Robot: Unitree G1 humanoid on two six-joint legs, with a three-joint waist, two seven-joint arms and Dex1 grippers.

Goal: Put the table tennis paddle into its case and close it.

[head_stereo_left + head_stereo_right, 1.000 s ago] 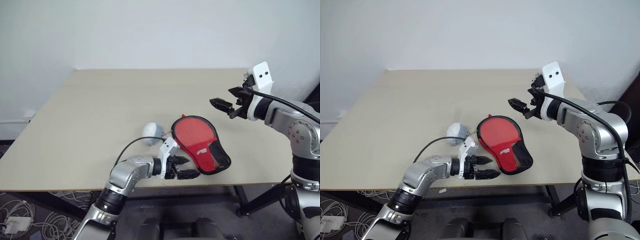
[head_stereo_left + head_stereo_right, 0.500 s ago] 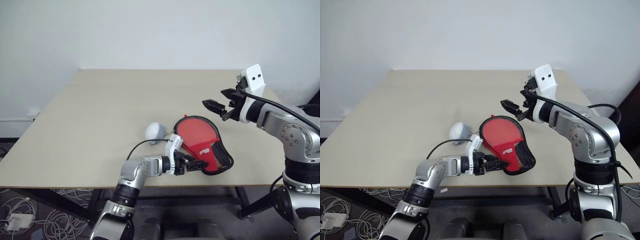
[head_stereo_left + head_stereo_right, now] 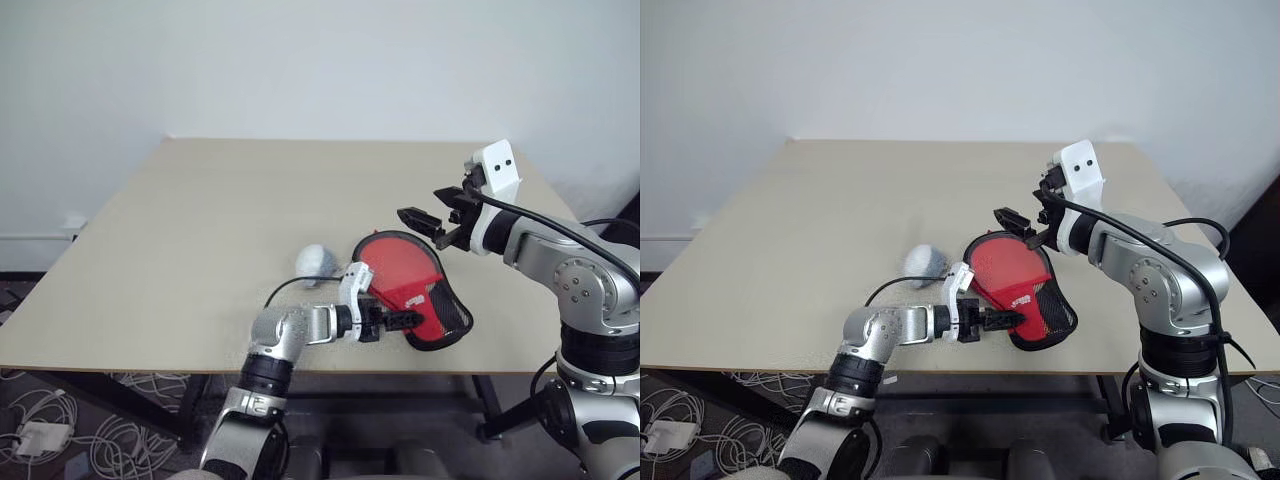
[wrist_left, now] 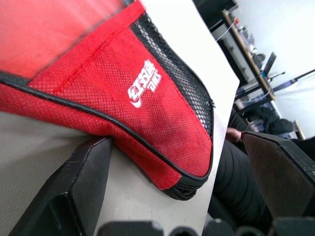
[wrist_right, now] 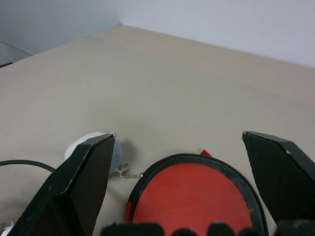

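Observation:
The case (image 3: 425, 305) lies near the table's front edge, a red pouch with a white logo, black mesh and a black zipper rim. Inside that rim is a smooth round red face (image 5: 194, 199) that looks like the paddle's blade; its handle is hidden. My left gripper (image 3: 402, 321) is open at the case's near edge. The narrow end of the case (image 4: 162, 123) lies between its fingers (image 4: 83, 187). My right gripper (image 3: 425, 208) hangs open above the far side of the case, apart from it.
A pale grey-white wad (image 3: 316, 262) sits just left of the case, with a small metal zipper pull (image 5: 125, 171) beside it. The beige table (image 3: 200, 220) stretches wide to the left and back. Cables (image 3: 60, 440) lie on the floor.
The whole view has shifted. My left gripper has rolled and moved right, so its fingers now stand on either side of the case's narrow end. The right gripper has drifted slightly left.

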